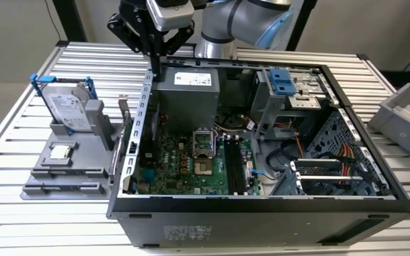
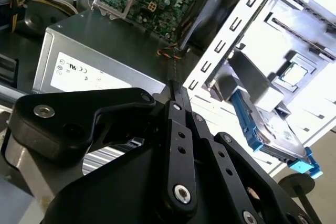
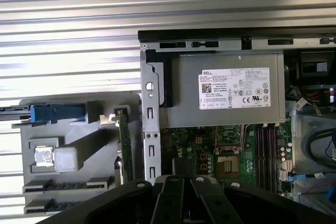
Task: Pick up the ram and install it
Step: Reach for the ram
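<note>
Jaws shut on nothing hang above the open computer case point(image 1: 262, 218), at its side wall near the power supply point(image 3: 189, 87). An expansion card stands on edge in the grey holder point(image 3: 94, 145) on the table point(image 3: 68, 24), just beside that wall.

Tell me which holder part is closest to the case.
The expansion card, the thin green board beside the case wall; hard drive and square chip sit farther away.
</note>
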